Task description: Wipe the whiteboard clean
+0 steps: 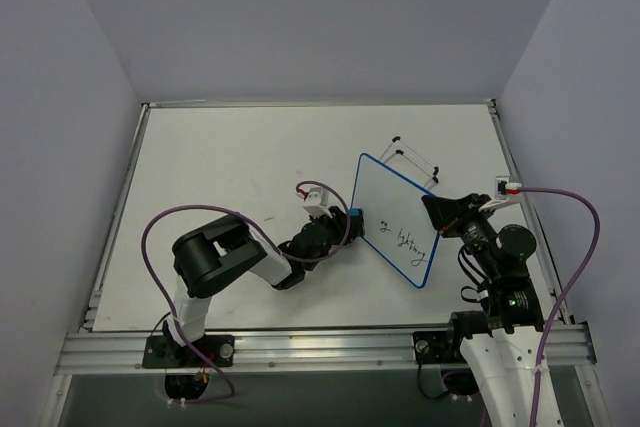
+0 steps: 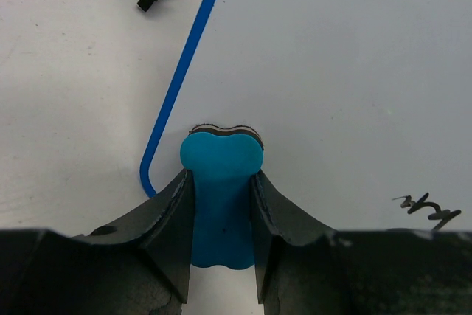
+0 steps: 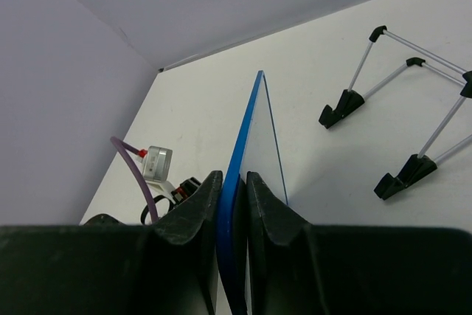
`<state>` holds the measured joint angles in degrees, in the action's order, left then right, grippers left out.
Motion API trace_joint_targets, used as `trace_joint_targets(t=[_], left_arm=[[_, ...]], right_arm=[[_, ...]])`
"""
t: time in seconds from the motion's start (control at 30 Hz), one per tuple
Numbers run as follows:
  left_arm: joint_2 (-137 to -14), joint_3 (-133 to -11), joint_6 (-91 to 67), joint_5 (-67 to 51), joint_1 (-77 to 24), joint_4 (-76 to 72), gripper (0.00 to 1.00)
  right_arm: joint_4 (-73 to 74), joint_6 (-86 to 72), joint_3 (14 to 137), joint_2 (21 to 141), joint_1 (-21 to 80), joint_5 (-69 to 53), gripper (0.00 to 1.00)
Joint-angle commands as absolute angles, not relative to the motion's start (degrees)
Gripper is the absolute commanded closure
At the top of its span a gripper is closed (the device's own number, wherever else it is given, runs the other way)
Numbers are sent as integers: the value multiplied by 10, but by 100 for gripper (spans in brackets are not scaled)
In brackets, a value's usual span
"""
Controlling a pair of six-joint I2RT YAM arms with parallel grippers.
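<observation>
The whiteboard [image 1: 395, 217] is held tilted over the table [image 1: 230, 147], its blue rim pinched by the right gripper [image 3: 234, 178]. A blue eraser [image 2: 221, 156] is clamped in the left gripper [image 2: 221, 176] and pressed against the board's corner.

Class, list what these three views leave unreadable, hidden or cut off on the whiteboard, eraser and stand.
- Writing: top view, too small to read; left wrist view, mostly behind the left gripper.
- Eraser: left wrist view, sides partly hidden inside that gripper.
- Whiteboard face: right wrist view, edge-on; right gripper covers the rim.
- Stand: right wrist view, cut off at the right edge.
</observation>
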<state>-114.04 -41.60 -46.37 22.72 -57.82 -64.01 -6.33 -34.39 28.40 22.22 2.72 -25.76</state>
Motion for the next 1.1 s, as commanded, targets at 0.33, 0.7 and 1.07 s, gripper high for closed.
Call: trace_joint_targets(t=[0.33, 0.7, 1.07], left_arm=[[-1061, -460, -412, 156, -660, -667, 98], [-1060, -485, -389, 153, -686, -684, 98], [-1048, -432, -368, 190, -606, -699, 98]], right_arm=[[-165, -440, 288, 204, 47, -336, 100], [-188, -482, 274, 197, 47, -345, 100], [-135, -497, 282, 197, 48, -311, 100]])
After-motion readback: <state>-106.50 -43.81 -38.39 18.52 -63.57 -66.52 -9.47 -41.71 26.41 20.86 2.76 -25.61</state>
